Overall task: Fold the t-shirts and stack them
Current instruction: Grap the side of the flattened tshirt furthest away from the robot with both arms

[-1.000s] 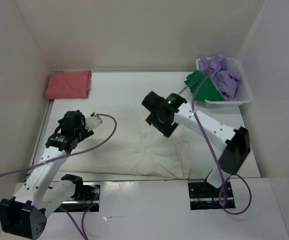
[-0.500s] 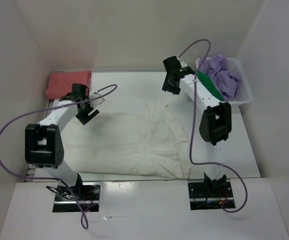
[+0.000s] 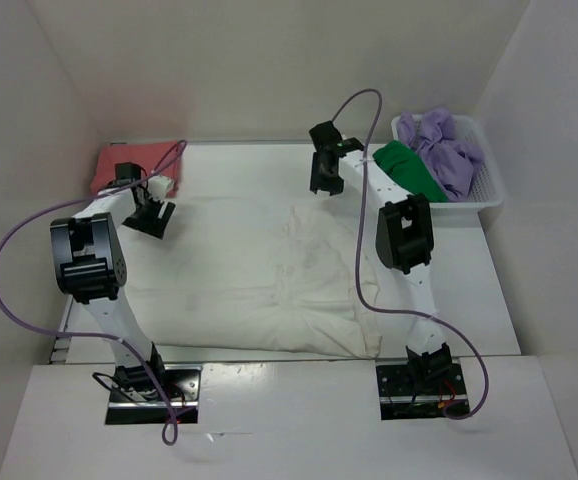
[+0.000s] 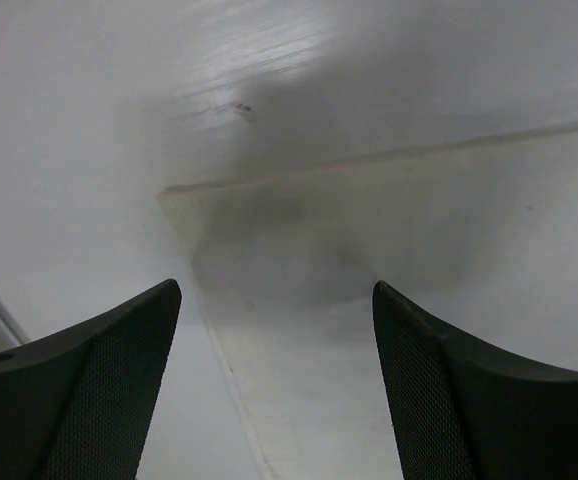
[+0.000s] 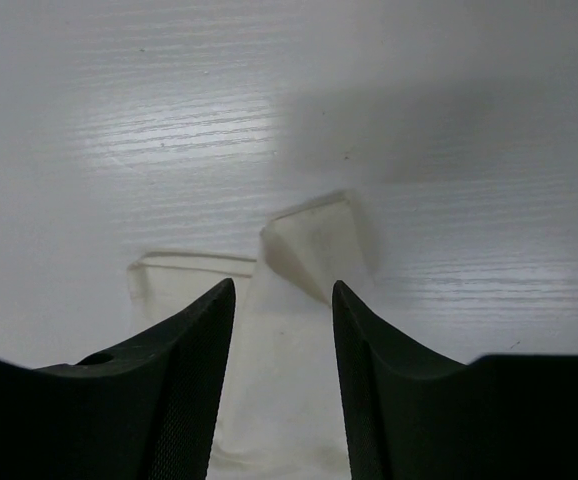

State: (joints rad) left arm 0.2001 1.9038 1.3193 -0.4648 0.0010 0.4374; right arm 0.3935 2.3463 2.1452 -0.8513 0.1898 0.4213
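Near to mid table (image 3: 449,290): cream shirt (image 3: 249,290) spread flat, wrinkled, near hem close to the near edge, not yet folded. Probably laid open like this to give clean edges for folding.

At its far-left corner: left end effector (image 3: 155,220), hovering just over the cloth, tilted down. In wrist view, fingers (image 4: 89,400) wide apart, nothing between, shirt corner and far edge flat on the table just ahead. Looks lined up to pinch that corner.

Along the far edge, right of centre: right end effector (image 3: 321,184), over a small flap sticking out of the shirt, maybe sleeve or collar end, cannot tell which. In wrist view, fingers (image 5: 169,400) apart but narrower than on the left, flap showing through the gap, flat on the table, not visibly pinched. Cannot tell if touching cloth.

Both at the far edge, presumably to lift it together and bring it nearward for a first fold. Fold step judged just starting.

Far-left corner: red shirt (image 3: 104,170), already folded, likely set there as base of the stack, partly hidden behind left arm.

Far right: basket (image 3: 491,195) holding green shirt (image 3: 409,172) and purple shirt (image 3: 451,150), both crumpled, green spilling over the left rim, waiting their turn.

Roughly one of four done.
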